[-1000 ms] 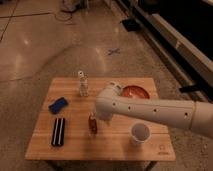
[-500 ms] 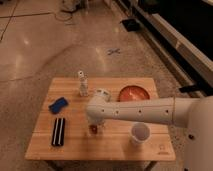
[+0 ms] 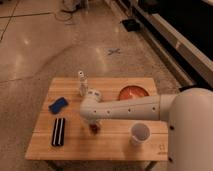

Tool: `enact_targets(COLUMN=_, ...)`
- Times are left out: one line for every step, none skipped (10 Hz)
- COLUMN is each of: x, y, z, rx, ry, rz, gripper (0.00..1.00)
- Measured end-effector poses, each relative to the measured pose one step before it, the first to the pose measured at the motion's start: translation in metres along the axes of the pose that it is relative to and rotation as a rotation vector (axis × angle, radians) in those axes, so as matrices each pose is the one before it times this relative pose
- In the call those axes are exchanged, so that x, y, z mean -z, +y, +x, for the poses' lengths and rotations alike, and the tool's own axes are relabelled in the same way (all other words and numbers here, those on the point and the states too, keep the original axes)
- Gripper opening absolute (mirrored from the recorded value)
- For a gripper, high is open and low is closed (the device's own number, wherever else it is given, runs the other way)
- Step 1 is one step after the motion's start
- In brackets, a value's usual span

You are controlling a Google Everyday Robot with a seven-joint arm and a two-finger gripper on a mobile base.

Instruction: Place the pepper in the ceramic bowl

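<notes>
The pepper point(image 3: 93, 129) is a small dark red-brown thing lying on the wooden table point(image 3: 115, 147), near its middle front. My gripper point(image 3: 94, 124) hangs straight down from the white arm point(image 3: 130, 106) and sits right over the pepper, hiding part of it. The ceramic bowl point(image 3: 133, 92) is round, glossy orange-red, and stands at the back right of the table, behind the arm, which covers its front edge. The bowl looks empty.
A white cup point(image 3: 140, 133) stands at the front right, close to the arm. A black striped block point(image 3: 59, 131) lies at the front left, a blue object point(image 3: 58, 104) behind it. A small clear bottle point(image 3: 82, 83) stands at the back middle.
The arm has swung a little left and lower, so more of the bowl shows. The gripper has come down onto the pepper, which has stayed in place.
</notes>
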Motion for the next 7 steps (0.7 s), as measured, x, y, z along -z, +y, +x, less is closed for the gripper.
enact_targets(x=-0.00241, y=-0.00032, z=0.00239, rx=0.00694, ry=0.00879, rz=-0.00844, gripper=0.58)
enact_targets(x=-0.00186, y=0.00045, z=0.00219, rx=0.00502, ry=0.00755, rz=-0.01064, gripper=0.49)
enact_targets(x=-0.00069, y=0.00047, z=0.00227, rx=-0.00136, ry=0.00479, rz=-0.00929, gripper=0.38)
enact_targets(x=0.00045, y=0.00266, z=0.00232, rx=-0.00979, ry=0.00179, rz=-0.01006, gripper=0.29)
enact_targets(x=0.0009, y=0.00251, z=0.00185, rx=-0.01159, ry=0.00037, rz=-0.00778, gripper=0.21)
enact_targets(x=0.00309, y=0.00374, z=0.00367, rx=-0.02218, ry=-0.00051, rz=-0.0081, gripper=0.09)
enact_targets(x=0.00517, y=0.00518, z=0.00661, rx=-0.03114, ry=-0.0001, rz=-0.00632, gripper=0.02)
